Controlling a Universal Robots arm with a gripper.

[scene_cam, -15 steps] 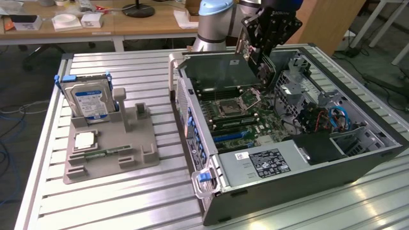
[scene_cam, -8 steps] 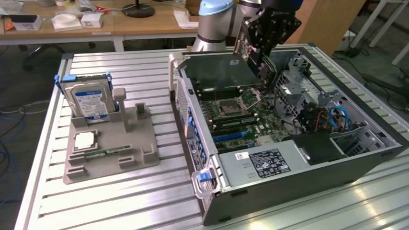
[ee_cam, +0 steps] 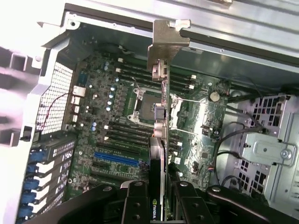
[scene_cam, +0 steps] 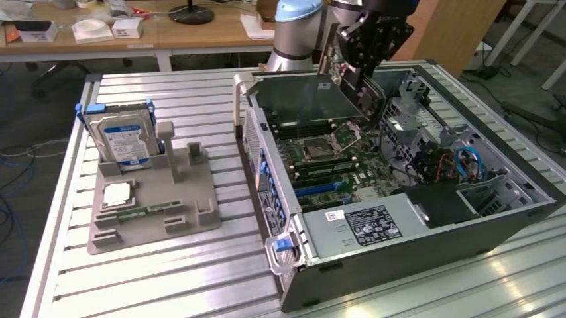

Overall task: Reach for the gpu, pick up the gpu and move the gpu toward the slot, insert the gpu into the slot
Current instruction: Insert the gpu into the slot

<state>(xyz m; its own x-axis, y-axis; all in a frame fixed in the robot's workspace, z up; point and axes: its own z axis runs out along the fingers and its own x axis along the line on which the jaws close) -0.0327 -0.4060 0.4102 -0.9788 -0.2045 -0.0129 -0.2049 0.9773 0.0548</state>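
Note:
My gripper (scene_cam: 361, 91) is shut on the gpu (scene_cam: 305, 98), a thin dark card held on edge above the open computer case (scene_cam: 398, 248). In the wrist view the gpu (ee_cam: 162, 140) appears edge-on between the two black fingers (ee_cam: 135, 205). Its grey metal bracket (ee_cam: 167, 39) points toward the case's rear wall. The card hangs over the motherboard (scene_cam: 340, 162), above the processor socket (ee_cam: 145, 106). A blue slot (ee_cam: 117, 160) lies on the board to one side of the card; the same blue slot (scene_cam: 320, 189) sits nearer the case front in the exterior view.
At the exterior view's left, a grey fixture (scene_cam: 190, 212) on the slatted table (scene_cam: 142, 278) holds a silver hard drive with blue rails (scene_cam: 124, 136), a small green memory stick (scene_cam: 146, 211) and a square chip (scene_cam: 118, 194). Cables (scene_cam: 464, 162) and a metal cage (ee_cam: 268, 149) crowd the case's far side.

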